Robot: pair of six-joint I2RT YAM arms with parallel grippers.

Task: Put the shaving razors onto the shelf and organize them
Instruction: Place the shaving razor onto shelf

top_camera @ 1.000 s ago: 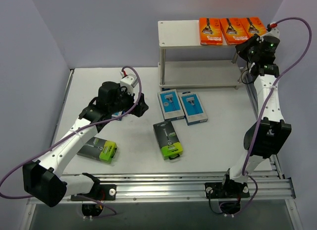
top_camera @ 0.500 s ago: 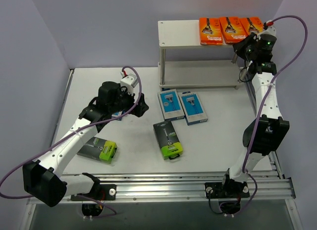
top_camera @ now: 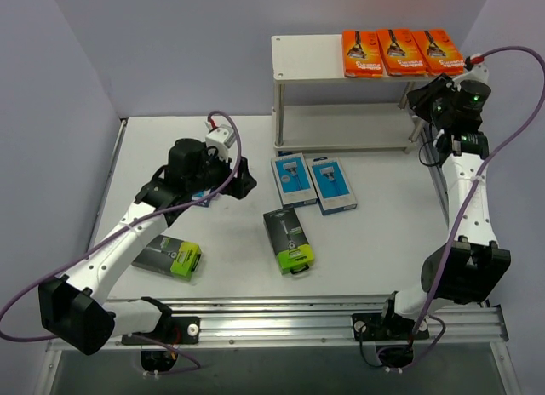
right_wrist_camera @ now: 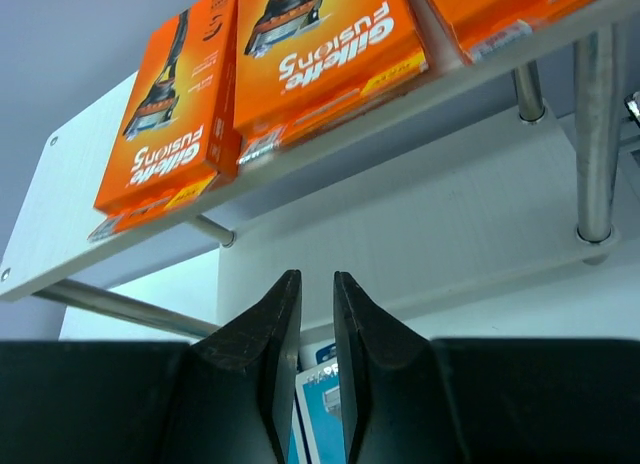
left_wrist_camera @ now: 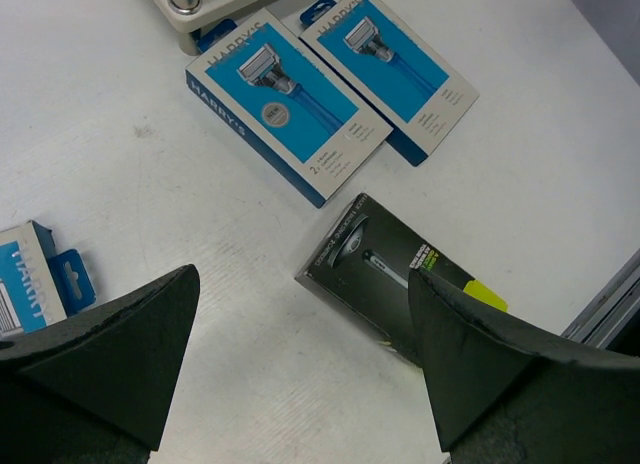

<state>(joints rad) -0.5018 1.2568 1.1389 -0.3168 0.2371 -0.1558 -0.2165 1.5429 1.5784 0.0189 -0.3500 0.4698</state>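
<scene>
While the white table (top_camera: 375, 242) filled the overhead view, the shelf (top_camera: 306, 56) stood toward its 1 o'clock corner, near the back wall. The left gripper (left_wrist_camera: 302, 279) hovered over the table at about 9 o'clock from its centre. Its fingers were spread wide with nothing between them. The right gripper (right_wrist_camera: 317, 276) hung just off the 3 o'clock end of the shelf, clear of everything on it. Its fingers were almost pressed together, leaving only a thin slit with nothing in it. Three orange razor packs (top_camera: 402, 52) lay flat, side by side, on the 3 o'clock half of the shelf's top board. Two blue razor packs (top_camera: 292, 180) lay side by side on the table, at 6 o'clock from the shelf's left front post. A third blue pack (left_wrist_camera: 30, 284) lay beneath the left gripper, mostly hidden. One black pack (top_camera: 289, 240) lay at 6 o'clock from the blue pair. A second black pack (top_camera: 169, 256) lay toward the table's 8 o'clock.
</scene>
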